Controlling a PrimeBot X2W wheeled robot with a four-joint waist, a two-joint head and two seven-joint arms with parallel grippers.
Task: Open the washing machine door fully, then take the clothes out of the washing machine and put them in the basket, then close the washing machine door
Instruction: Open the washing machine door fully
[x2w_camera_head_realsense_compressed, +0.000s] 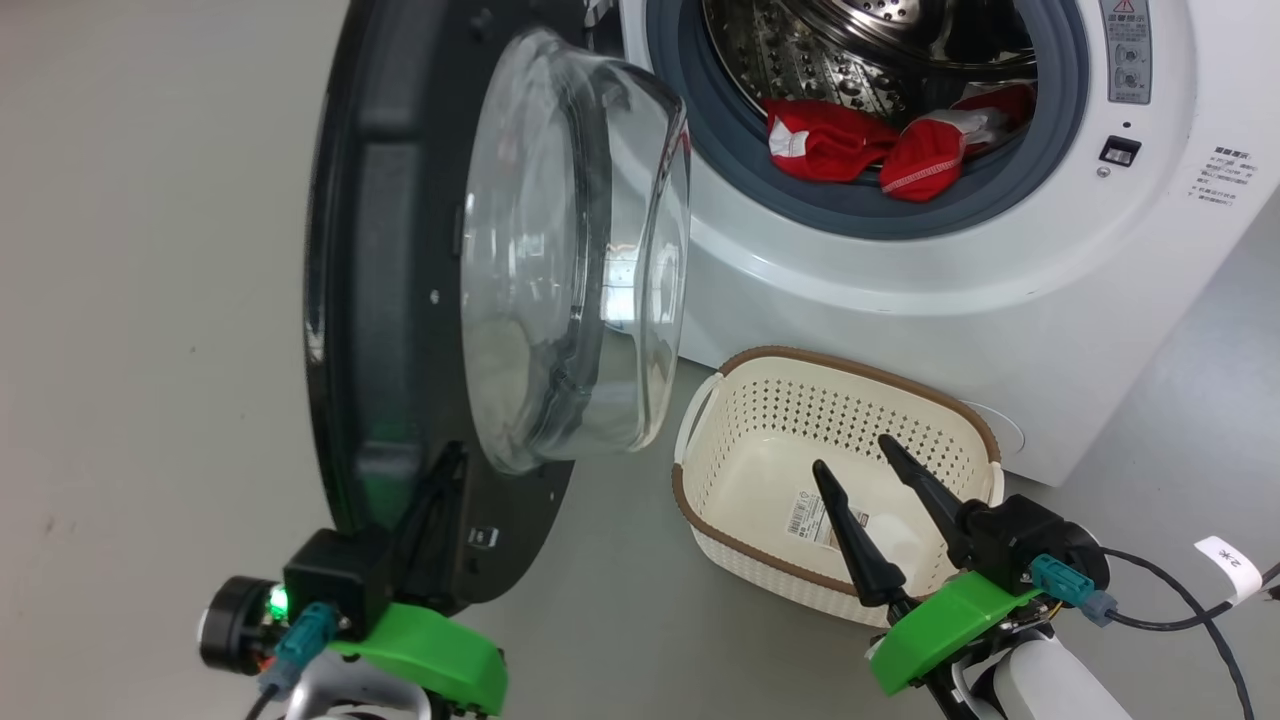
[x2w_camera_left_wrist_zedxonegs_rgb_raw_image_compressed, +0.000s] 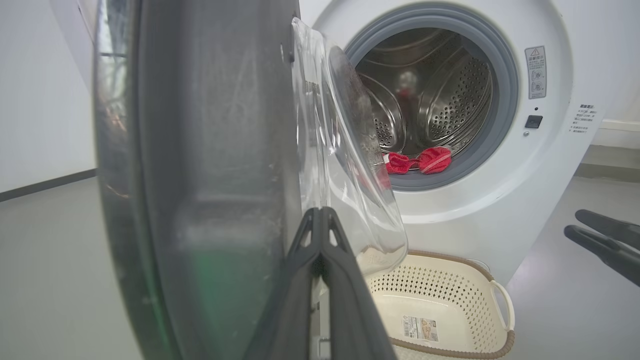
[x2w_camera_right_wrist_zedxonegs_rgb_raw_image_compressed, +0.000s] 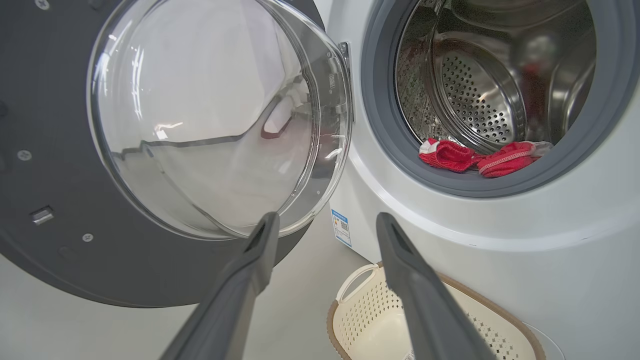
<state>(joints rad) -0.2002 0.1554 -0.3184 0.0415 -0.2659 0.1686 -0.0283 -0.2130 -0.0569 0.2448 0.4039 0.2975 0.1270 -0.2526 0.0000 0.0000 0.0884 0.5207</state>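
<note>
You have little legible text here. On the washing machine (x2w_camera_head_realsense_compressed: 900, 290), just right of the grey gasket (x2w_camera_head_realsense_compressed: 860, 212) near its top, a grey warning label (x2w_camera_head_realsense_compressed: 1126, 50) carries a red-edged warning triangle above round pictograms; its wording is too small to read. Further right of the gasket and lower, short printed lines (x2w_camera_head_realsense_compressed: 1220, 175) of dark characters sit on the white front, unreadable. Below and left of the gasket, a blue label (x2w_camera_right_wrist_zedxonegs_rgb_raw_image_compressed: 341, 227) shows a small square code. Below the gasket, the basket (x2w_camera_head_realsense_compressed: 860, 368) floor bears a white sticker (x2w_camera_head_realsense_compressed: 815, 520) with a barcode. Far to the gasket's lower right, a white tag (x2w_camera_head_realsense_compressed: 1228, 560) on a black cable (x2w_camera_head_realsense_compressed: 1160, 620) shows marks resembling a 2 and another character.
</note>
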